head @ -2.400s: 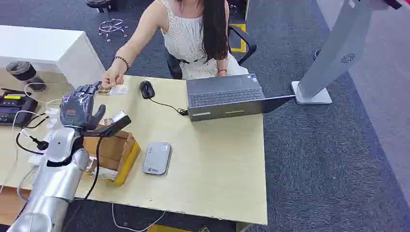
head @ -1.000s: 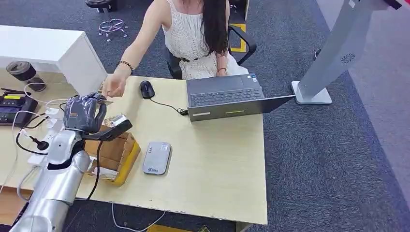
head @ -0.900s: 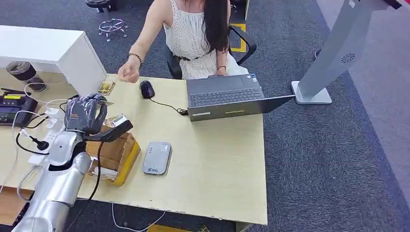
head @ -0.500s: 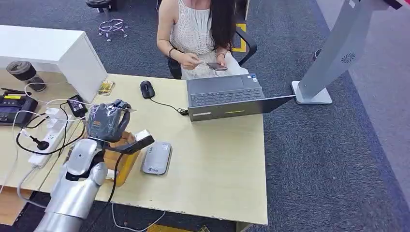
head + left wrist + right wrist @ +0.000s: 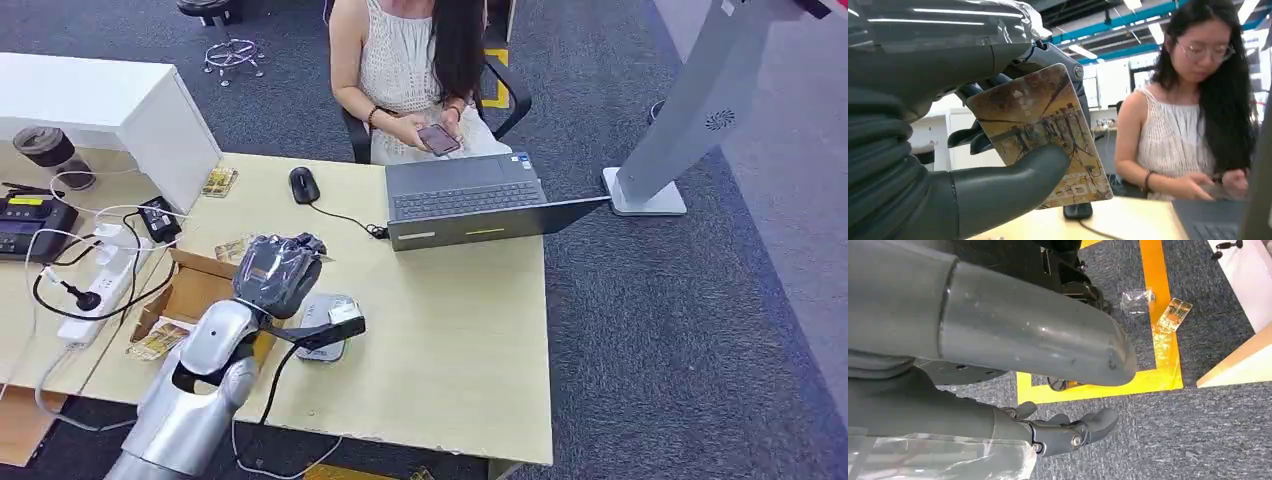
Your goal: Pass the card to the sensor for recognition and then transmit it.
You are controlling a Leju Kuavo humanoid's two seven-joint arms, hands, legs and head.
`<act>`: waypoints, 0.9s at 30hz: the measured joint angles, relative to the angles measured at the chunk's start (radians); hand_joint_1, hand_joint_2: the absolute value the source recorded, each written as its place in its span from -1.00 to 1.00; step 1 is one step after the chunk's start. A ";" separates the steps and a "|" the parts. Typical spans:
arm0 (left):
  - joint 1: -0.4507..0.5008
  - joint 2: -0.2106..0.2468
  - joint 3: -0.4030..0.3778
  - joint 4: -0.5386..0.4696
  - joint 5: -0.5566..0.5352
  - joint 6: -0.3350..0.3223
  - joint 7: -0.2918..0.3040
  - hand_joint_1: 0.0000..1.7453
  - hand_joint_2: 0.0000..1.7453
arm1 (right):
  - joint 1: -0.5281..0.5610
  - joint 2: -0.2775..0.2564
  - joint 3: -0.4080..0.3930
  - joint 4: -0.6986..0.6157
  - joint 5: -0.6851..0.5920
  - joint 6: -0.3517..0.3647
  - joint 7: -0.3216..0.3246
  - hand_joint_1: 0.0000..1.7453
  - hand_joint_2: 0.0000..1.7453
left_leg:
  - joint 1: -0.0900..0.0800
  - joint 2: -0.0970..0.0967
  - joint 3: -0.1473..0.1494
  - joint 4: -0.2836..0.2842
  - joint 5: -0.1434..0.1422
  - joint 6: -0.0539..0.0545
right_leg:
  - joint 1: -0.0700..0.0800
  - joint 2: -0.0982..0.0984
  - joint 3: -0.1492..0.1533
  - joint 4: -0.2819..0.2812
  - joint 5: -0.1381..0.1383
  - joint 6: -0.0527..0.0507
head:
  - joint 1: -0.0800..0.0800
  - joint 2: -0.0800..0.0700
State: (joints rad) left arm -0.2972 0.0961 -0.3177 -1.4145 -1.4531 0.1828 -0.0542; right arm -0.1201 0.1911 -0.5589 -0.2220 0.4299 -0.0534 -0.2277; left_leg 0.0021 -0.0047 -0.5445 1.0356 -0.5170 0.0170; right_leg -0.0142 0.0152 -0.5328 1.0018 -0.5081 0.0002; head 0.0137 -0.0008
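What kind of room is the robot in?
It looks like an office: a desk with a laptop and mouse, grey carpet, and a person on an office chair.

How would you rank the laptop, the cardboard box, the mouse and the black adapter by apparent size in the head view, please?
1. laptop
2. cardboard box, partly hidden by the arm
3. mouse and black adapter look alike; no ranking.

My left hand (image 5: 278, 272) holds the card (image 5: 1040, 132) over the reader (image 5: 322, 322). The box (image 5: 190, 292) sits left of my hand, the laptop (image 5: 470, 198) beyond to the right.
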 joint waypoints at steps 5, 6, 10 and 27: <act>0.001 -0.003 -0.027 0.058 -0.019 -0.063 0.042 1.00 1.00 | 0.002 0.000 -0.002 0.000 0.000 -0.001 0.003 -1.00 -1.00 | 0.000 0.000 0.000 0.000 0.000 0.000 | 0.000 0.000 0.000 0.000 0.000 0.000 | 0.000 0.000; 0.001 -0.003 -0.030 0.071 -0.020 -0.069 0.047 1.00 1.00 | 0.003 0.000 -0.002 0.000 0.000 -0.001 0.003 -1.00 -1.00 | 0.000 0.000 0.000 0.000 0.000 0.000 | 0.000 0.000 0.000 0.000 0.000 0.000 | 0.000 0.000; 0.001 -0.003 -0.032 0.105 -0.021 -0.072 0.047 1.00 1.00 | 0.005 0.000 -0.006 0.000 0.000 -0.001 0.003 -1.00 -1.00 | 0.000 0.000 0.000 0.000 0.000 0.000 | 0.000 0.000 0.000 0.000 0.000 0.000 | 0.000 0.000; -0.005 -0.004 -0.072 0.206 -0.029 -0.140 0.081 1.00 1.00 | 0.005 0.000 -0.008 0.000 0.007 0.001 0.022 -1.00 -1.00 | 0.000 0.000 0.000 0.000 0.000 0.000 | 0.000 0.000 0.000 0.000 0.000 0.000 | 0.000 0.000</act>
State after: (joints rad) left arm -0.3024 0.0919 -0.3895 -1.2081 -1.4816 0.0431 0.0263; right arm -0.1150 0.1911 -0.5673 -0.2220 0.4368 -0.0519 -0.2060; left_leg 0.0021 -0.0047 -0.5445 1.0357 -0.5170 0.0170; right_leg -0.0143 0.0153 -0.5328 1.0018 -0.5080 0.0003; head 0.0137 -0.0008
